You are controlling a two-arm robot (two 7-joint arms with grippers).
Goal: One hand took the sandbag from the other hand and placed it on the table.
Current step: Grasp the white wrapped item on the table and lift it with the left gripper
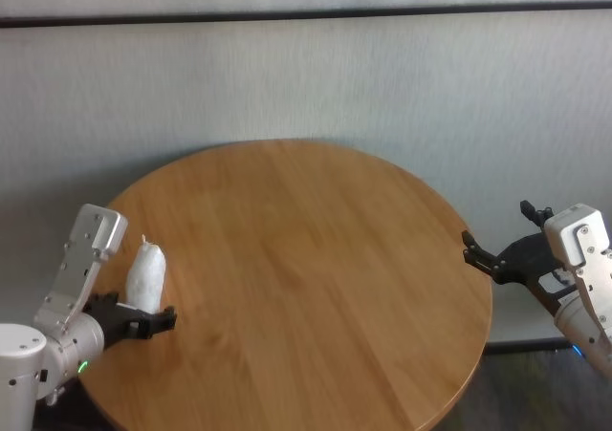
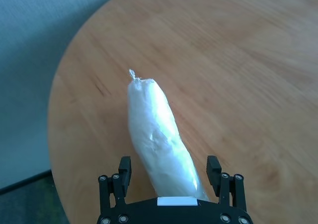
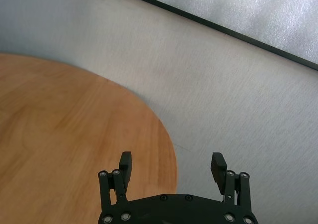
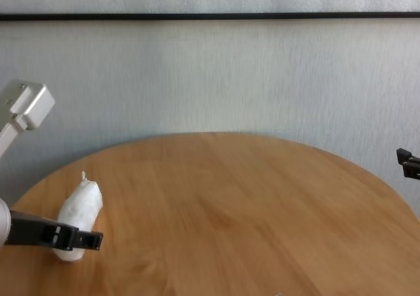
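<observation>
Round light-brown wood-grain table (image 1: 306,259) in front of me w/ white lumpy plastic sandbag (image 1: 147,274) on it nr my left edge, twisted tip away from me.

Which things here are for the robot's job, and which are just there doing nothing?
For the job:
- sandbag, between the left tool's open fingers
- right tool, open, at the table's right edge
- table

Just there:
- grey wall behind the table
- black line across it

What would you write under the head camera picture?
Left gripper open around the white sandbag; right gripper open beside the table.
</observation>
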